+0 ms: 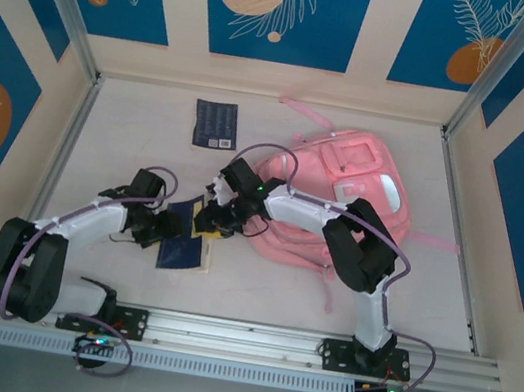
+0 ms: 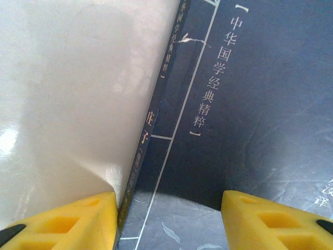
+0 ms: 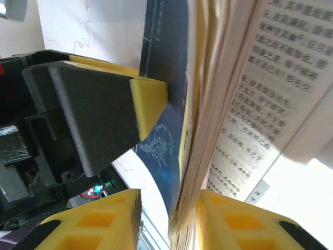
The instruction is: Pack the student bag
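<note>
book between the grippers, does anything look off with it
Yes: the dark blue book is splayed open, not lying shut. In the right wrist view its cover and some pages stand lifted, baring a printed page, with the right gripper straddling their edge.

Overhead light is falling evenly; soft shadows are lying on the table (image 1: 265, 293). Left wrist view: glare is washing the table pale, a broad shadow is crossing it. Right wrist view: book page (image 3: 270, 94) is overexposing lower right, near edges blurring.
</note>
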You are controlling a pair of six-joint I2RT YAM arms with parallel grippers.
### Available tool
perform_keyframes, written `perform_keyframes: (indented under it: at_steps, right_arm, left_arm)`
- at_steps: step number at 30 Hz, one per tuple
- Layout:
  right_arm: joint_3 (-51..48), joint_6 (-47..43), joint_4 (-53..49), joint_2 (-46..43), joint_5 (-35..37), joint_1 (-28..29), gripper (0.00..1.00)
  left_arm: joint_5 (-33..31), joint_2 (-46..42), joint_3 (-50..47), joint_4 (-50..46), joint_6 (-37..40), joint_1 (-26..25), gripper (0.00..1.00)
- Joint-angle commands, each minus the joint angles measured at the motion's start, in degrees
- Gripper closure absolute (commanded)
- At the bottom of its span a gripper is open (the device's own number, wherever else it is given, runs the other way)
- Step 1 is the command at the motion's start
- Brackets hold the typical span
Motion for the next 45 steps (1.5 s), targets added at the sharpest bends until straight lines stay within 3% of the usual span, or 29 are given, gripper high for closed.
perform_keyframes:
  at_steps: [1,8,15,23,31,42,45]
  right_arm:
    - [2.81,-1.47,-1.65,2.02,-2.70,1.39,0.68]
    - [2.98,-1.90,-3.50,3.12,0.62,1.22,0.72]
    - [0.81,-0.44,-1.90,0.75,1.15,0.25,0.96]
    - [-4.25,0.15,4.42,-6.38,-8.99,-3.34,1.00]
    - [-7.09,0.65,6.86,-13.65,-16.58,-6.00,1.00]
    - [-11.63,3.38,10.79,-24.59,-23.45,-9.62,0.97]
    - [-13.48,4.86,12.51,-27.24,-23.53,-10.44,0.94]
  left_arm:
    - [6.13,0.41,-0.89,4.42,-0.19,-2.26,0.46]
    - [4.58,-3.48,-0.57,1.57,-0.54,-2.29,0.46]
    - [3.17,-7.23,1.66,-3.65,-0.67,-2.33,0.40]
    - [3.21,-16.11,5.66,-12.30,-1.17,-1.87,0.22]
    - [7.16,-23.41,9.05,-19.80,0.00,-0.48,0.17]
    - [28.86,-27.61,8.95,-1.98,-5.13,1.05,0.22]
    - [33.21,-27.61,8.96,3.74,-8.15,0.88,0.29]
